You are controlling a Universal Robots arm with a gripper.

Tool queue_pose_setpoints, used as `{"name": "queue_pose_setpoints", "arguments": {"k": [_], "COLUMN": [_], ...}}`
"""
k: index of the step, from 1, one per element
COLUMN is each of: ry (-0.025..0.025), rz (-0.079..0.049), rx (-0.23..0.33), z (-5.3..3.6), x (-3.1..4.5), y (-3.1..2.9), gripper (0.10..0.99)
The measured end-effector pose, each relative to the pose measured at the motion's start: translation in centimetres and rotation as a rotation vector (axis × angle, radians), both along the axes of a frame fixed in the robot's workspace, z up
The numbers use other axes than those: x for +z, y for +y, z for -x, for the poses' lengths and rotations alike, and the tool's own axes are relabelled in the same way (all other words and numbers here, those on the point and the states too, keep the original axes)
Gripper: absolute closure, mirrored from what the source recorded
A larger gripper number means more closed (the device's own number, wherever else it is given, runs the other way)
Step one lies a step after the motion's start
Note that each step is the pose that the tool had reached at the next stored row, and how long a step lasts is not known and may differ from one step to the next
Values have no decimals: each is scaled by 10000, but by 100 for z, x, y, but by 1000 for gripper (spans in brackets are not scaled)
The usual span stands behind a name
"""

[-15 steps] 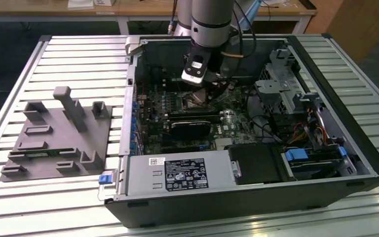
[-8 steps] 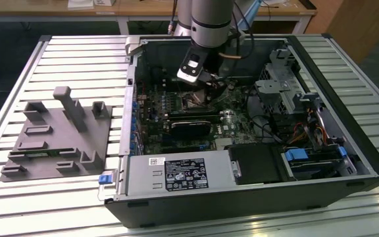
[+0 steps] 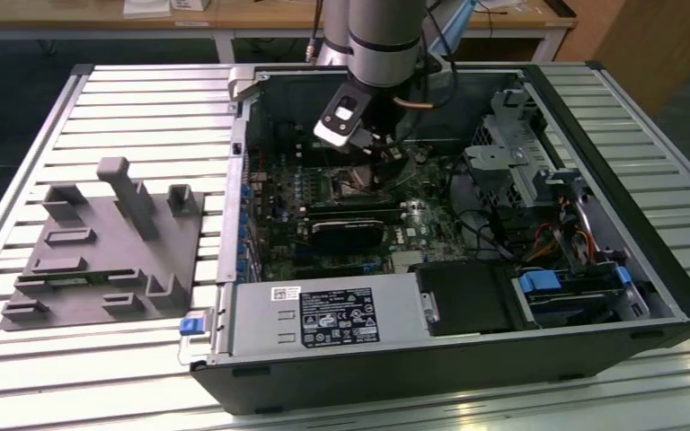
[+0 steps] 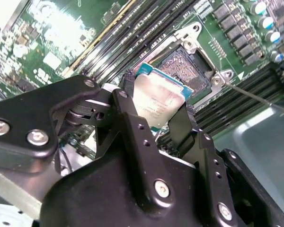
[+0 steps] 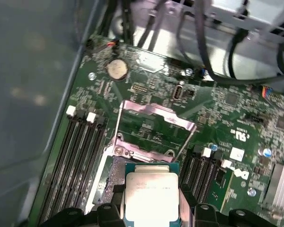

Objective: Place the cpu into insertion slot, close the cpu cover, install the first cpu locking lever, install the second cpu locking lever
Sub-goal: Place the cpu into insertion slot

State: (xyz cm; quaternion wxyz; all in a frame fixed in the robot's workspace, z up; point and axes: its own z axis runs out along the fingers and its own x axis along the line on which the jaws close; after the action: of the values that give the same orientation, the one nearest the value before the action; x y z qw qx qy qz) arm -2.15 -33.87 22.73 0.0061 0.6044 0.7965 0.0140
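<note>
Gripper (image 4: 159, 100) clamped on the cpu (image 4: 156, 105), black fingers (image 4: 130, 118) pinching two opposite edges, pale metal top facing the camera in both wrist views. Cpu hangs right over the insertion slot (image 4: 185, 66), partly covering it (can't tell if any corner touches the socket yet). Slot's dark pin field is exposed on the green motherboard (image 5: 227, 106). Cpu cover (image 5: 156, 110) is flipped up and back, standing beyond the slot, with a thin locking lever (image 5: 186, 142) swung up beside it. Memory slots (image 5: 80, 156) run alongside the socket. In the exterior view the arm reaches down into the open computer case (image 3: 441, 359); a grey fixture (image 3: 105, 242) sits on the table (image 3: 141, 90) toward the exterior view's left.
</note>
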Motion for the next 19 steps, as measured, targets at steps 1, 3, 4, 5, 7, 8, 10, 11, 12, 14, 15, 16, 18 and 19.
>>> {"name": "queue_pose_setpoints", "arguments": {"k": [1,3,4,5,7,8,10,11,12,14,15,16,18,19], "ry": [0,0,0,1,0,0,0,0,0,-2,-3,-13,-88,-168], "rz": [1,1,2,3,3,4,4,3,2,2,4,3,-7,-14], "rx": [-176,-529,-705,-882,-1234,-1424,-1769,-1915,-2038,-2163,-2171,-2171,-2171,-2170], "z": [0,0,0,0,0,0,0,0,1,10,15,23,43,55], "x": [-1,-3,-3,-4,-6,-7,-9,-10,-11,-13,-13,-14,-17,-21], "y": [0,0,0,0,0,0,0,0,1,8,10,12,15,16], "gripper": [545,545,545,545,545,545,545,545,545,545,545,545,545,545]}}
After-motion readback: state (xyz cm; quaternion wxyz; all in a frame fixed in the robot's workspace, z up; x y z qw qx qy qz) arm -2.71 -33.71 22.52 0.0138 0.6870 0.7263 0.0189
